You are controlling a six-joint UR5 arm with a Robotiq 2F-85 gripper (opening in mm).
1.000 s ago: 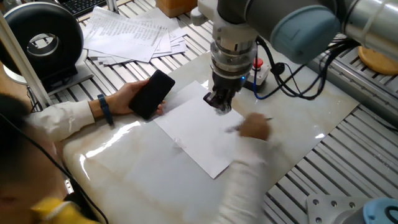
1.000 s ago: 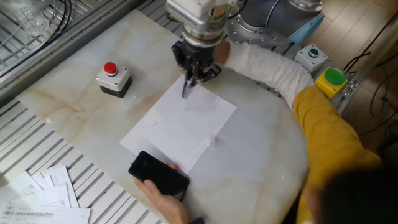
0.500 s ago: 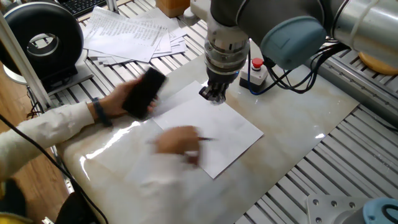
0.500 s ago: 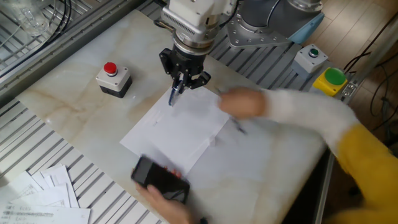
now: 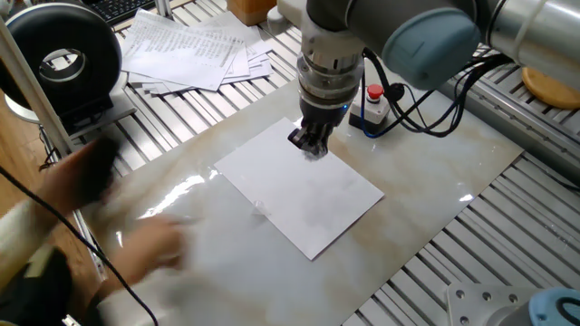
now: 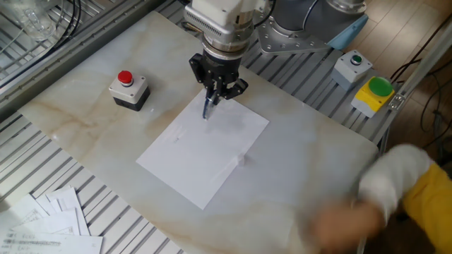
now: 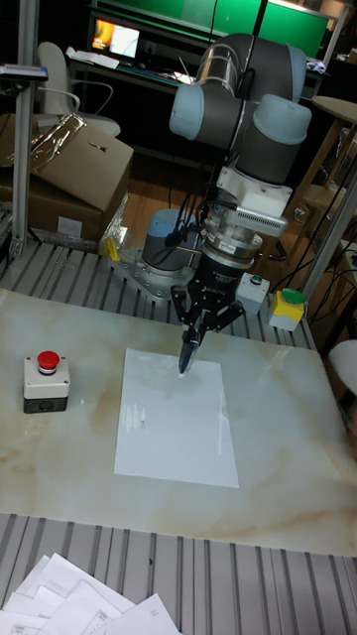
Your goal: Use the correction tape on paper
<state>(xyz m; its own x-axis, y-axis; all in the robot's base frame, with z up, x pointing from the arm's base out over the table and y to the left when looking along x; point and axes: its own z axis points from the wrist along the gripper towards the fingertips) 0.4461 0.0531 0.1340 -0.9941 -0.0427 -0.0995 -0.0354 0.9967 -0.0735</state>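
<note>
The paper (image 5: 304, 195) (image 6: 201, 148) (image 7: 177, 417) is a blank white sheet lying flat on the marble tabletop. My gripper (image 5: 311, 138) (image 6: 216, 90) (image 7: 205, 322) points straight down over the sheet's far corner. It is shut on the correction tape (image 6: 209, 107) (image 7: 186, 355), a small dark dispenser that sticks out below the fingers. Its tip is well above the paper near that corner. In the first fixed view the tape is mostly hidden behind the fingers.
A red-button box (image 6: 128, 90) (image 7: 45, 382) (image 5: 374, 100) stands beside the sheet. A fanned pile of printed sheets (image 5: 190, 50) (image 6: 42, 222) lies off the marble. A person's blurred hands (image 5: 136, 254) (image 6: 374, 201) are at the table's near edge. A green-and-yellow button box (image 6: 378, 92) sits at the side.
The person's hands, with the black phone and the pen, have pulled away from the paper to the table's edge. My gripper has shifted slightly along the sheet's far corner with the tape still held.
</note>
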